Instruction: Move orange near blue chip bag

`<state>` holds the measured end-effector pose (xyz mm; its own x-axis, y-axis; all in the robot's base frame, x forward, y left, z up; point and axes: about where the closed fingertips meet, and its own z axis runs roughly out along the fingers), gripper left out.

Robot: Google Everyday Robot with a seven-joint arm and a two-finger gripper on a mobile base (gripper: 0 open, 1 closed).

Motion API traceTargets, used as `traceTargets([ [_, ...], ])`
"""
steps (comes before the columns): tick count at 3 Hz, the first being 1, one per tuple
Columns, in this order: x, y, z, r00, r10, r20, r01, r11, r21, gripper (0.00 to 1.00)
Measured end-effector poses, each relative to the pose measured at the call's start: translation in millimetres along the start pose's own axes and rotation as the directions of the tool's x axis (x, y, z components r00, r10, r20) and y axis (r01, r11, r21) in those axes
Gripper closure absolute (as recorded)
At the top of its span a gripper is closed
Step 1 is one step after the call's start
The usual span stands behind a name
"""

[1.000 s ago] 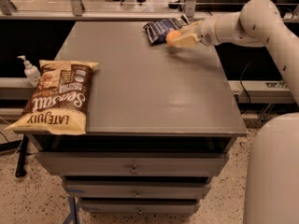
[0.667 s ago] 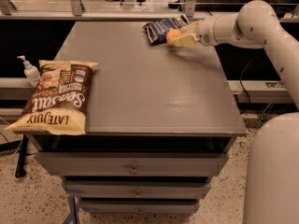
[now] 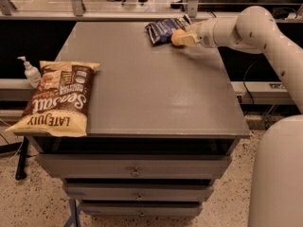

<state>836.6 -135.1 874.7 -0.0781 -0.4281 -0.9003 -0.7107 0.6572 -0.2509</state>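
A: Gripper?

B: Gripper [image 3: 182, 38] is over the table's [image 3: 151, 89] far right corner, opening at the orange [image 3: 176, 37]. The pale fingers [image 3: 188, 40] cover the fruit's right side, so only its left half shows.

A: Orange on the table or lifted?

B: Can't tell, it's low over the top at that far right corner. It sits right against the blue bag [image 3: 163, 30], touching or nearly so.

A: Blue bag?

B: Flat and crinkled at the table's far edge, right of centre. Its right end is behind the orange and gripper.

A: Containers?

B: Three drawers [image 3: 135, 167] in the table's front, all shut, contents hidden. The lowest one is fully in frame. Big bag [image 3: 59, 98] lies flat on the table's near left corner, overhanging the left and front edges. It looks closed, and nothing of what's inside shows. Pump bottle [image 3: 31, 72] stands off the table, just past its left edge, on a lower ledge. Its fill level is unreadable.

A: Anything cut off?

B: The arm [image 3: 236, 30] comes in from past the table's right side and runs out of frame. The white base [image 3: 279, 174] stands off the table's near right corner, cropped at the right and bottom.
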Motion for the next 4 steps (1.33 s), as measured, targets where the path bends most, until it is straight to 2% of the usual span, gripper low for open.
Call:
traceTargets([
  [1,6,3,3,1.0,0.013,-0.005,-0.013,0.9998,0.012,0.0],
  [4,18,4,-6,0.998,0.059,-0.001,-0.059,0.9983,0.0,0.0],
])
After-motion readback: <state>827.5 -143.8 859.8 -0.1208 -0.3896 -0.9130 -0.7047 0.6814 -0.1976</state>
